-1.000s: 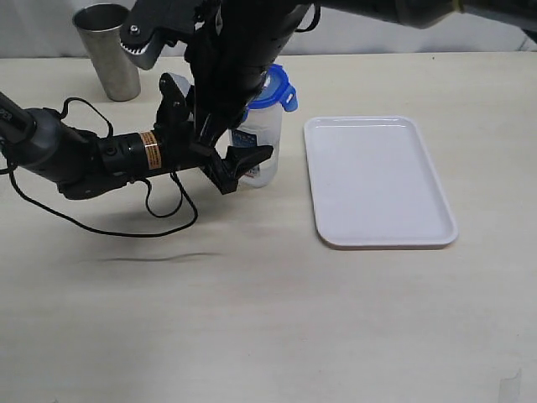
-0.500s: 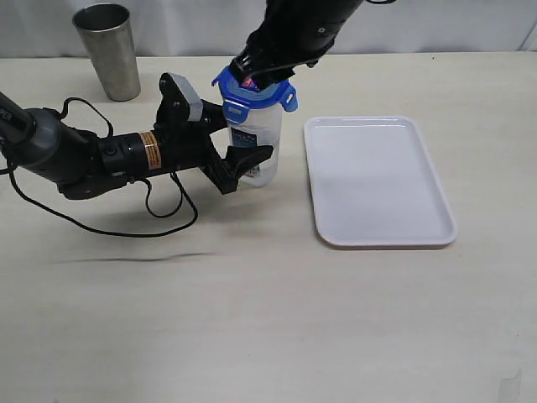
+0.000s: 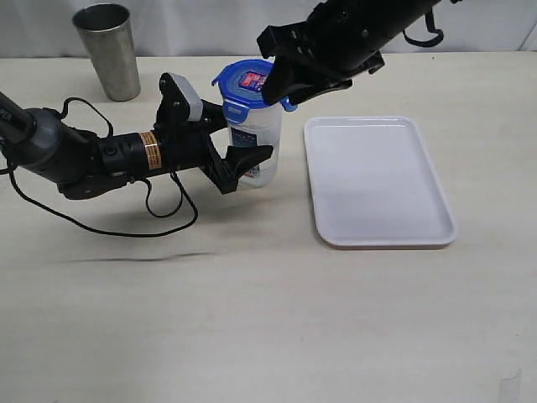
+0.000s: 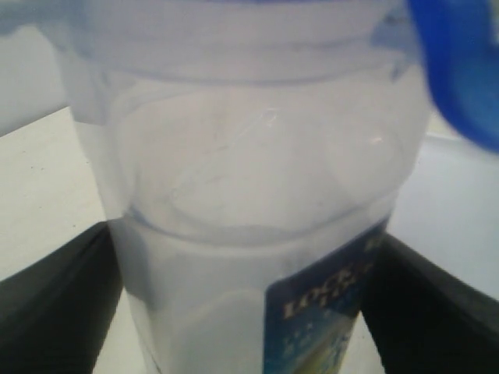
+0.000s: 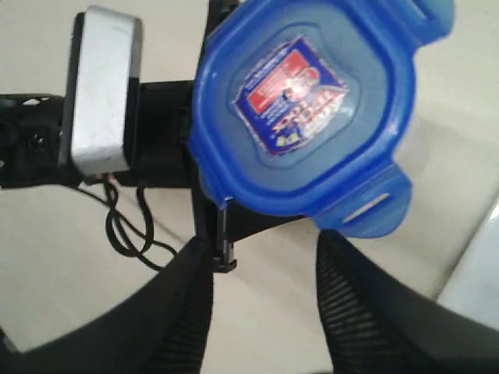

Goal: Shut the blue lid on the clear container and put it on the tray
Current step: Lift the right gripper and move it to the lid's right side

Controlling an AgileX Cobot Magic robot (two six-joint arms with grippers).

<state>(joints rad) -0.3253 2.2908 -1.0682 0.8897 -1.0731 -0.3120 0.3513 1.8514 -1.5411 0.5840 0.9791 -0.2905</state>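
The clear container (image 3: 262,144) stands upright on the table just left of the tray (image 3: 377,180). The blue lid (image 3: 250,84) sits on its mouth, with its flaps sticking out sideways. My left gripper (image 3: 243,138) reaches in from the left and is shut on the container's body. In the left wrist view both black fingers (image 4: 54,304) press against the clear container's (image 4: 249,195) sides. My right gripper (image 3: 284,88) hovers by the lid's right edge, open and holding nothing. In the right wrist view the blue lid (image 5: 296,101) lies beyond my right gripper (image 5: 265,249).
A steel cup (image 3: 109,50) stands at the back left. The left arm's cables (image 3: 159,210) trail over the table in front of that arm. The right arm (image 3: 361,34) reaches in over the back edge above the tray's far end.
The right arm, which covered the container a second ago, has pulled back to the right and off most of the lid. The lid now mostly shows. The left gripper and container have not moved.
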